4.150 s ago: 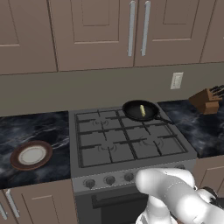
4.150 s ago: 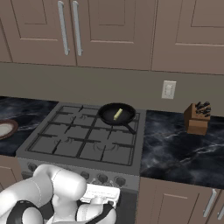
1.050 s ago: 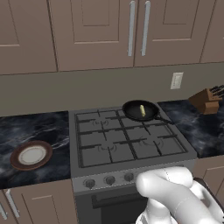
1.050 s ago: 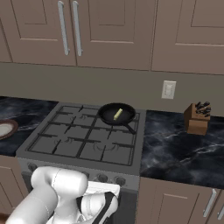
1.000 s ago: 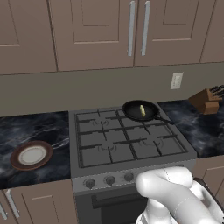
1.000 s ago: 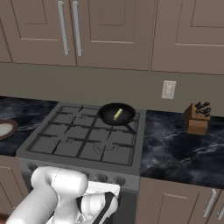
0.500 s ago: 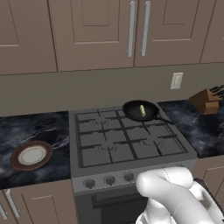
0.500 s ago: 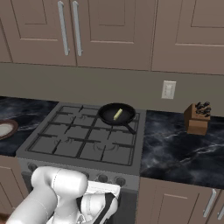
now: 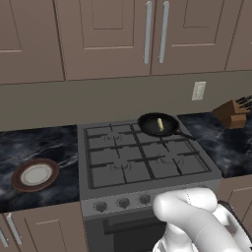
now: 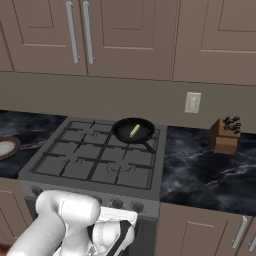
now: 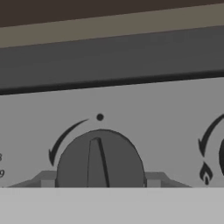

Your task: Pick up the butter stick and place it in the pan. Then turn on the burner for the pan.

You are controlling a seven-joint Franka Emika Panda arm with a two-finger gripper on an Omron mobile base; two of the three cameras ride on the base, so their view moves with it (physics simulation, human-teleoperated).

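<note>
Marble-dark surface (image 9: 34, 145) flanks a grey stove (image 9: 142, 162) under brown cabinets (image 9: 108, 37), with a plate (image 9: 34, 174) at lower left and a knife block (image 9: 231, 113) at right. The pan (image 9: 158, 124) sits on the rear right burner, handle towards lower right. The butter stick (image 9: 160, 124) lies inside, its long axis roughly front to back. A stove knob (image 11: 99, 159) faces the hand camera; the tool's state I cannot tell.

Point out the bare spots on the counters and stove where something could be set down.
Free: dark counter between the stove and the knife block; the counter around the plate at the stove's other side; the front grates. Taken: the back burner under the pan, which holds the butter stick.
</note>
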